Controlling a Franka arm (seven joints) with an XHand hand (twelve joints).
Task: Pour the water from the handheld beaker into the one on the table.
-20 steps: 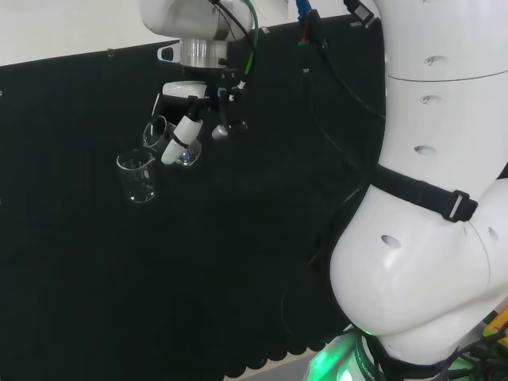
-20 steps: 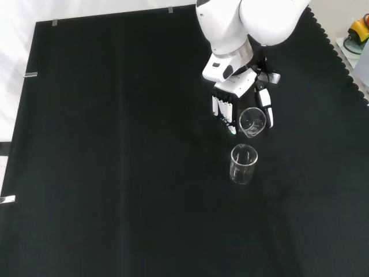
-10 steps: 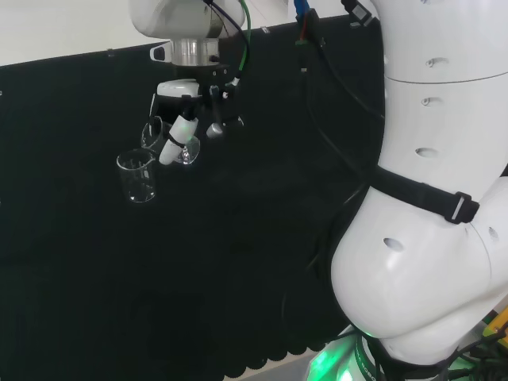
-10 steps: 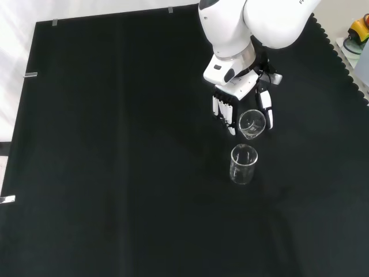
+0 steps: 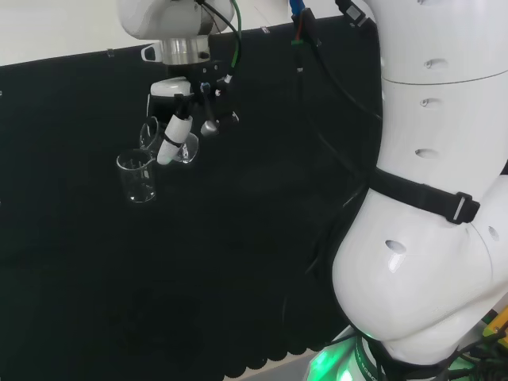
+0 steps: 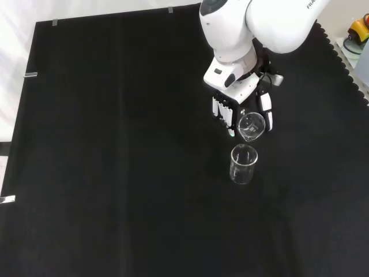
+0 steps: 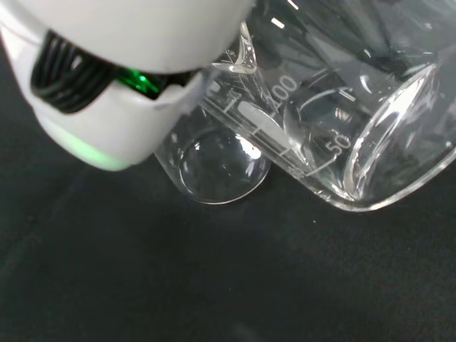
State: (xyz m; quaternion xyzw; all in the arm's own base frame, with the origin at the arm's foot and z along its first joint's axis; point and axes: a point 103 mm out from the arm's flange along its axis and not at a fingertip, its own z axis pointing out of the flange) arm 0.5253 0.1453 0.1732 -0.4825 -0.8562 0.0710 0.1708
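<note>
The black cloth [image 6: 115, 144] covered the whole bench, smooth and bare over most of its width in the front view, with a scalloped hem along its right edge and small metal clips at its far and left borders. Beyond the cloth lay pale surface on the left of that view, and a yellow and red object [image 6: 360, 29] sat off the upper right corner.

The arm's white links [image 5: 436, 198] filled the right of the head view, a black strap across them and dark cables running from them toward the wrist. In the front view a white link [image 6: 253, 23] stood above the hand.

The hand [image 6: 239, 107] hung above the cloth, its fingers and thumb curled round the handheld beaker [image 6: 251, 126], which was tipped with its open mouth turned toward the front camera. In the head view the hand [image 5: 178, 127] gripped the same beaker [image 5: 184, 148] just right of and a little above the second vessel.

The beaker on the table [image 6: 243, 164] stood upright on the cloth, just below the held one in the front view, apart from it. In the wrist view its round base [image 7: 214, 167] showed beside the tilted beaker's rim [image 7: 370, 149], and printed graduation marks were visible on the glass. Whether either held water could not be told.

Open cloth lay on all sides of the standing beaker.
</note>
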